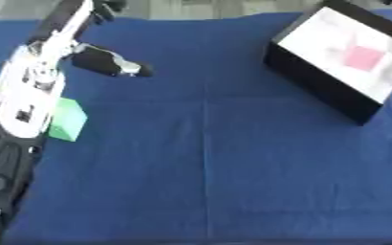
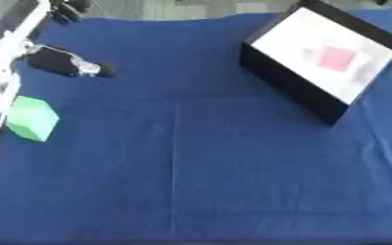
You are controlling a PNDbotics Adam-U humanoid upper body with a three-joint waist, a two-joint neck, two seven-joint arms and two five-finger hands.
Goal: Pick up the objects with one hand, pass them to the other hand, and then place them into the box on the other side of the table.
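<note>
Currently: left hand open above the cube, holding nothing.
Box sits well right of the cube on the cloth; a pink square lies inside.

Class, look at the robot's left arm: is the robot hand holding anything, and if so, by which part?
Nothing is held. The left robot hand hovers empty over the blue cloth; the green cube lies apart on it.

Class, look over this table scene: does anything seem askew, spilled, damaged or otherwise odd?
Nothing stands out. The green block sits on the blue cloth beside the left arm, undamaged. A pink item lies inside the black box. Nothing is spilled.
</note>
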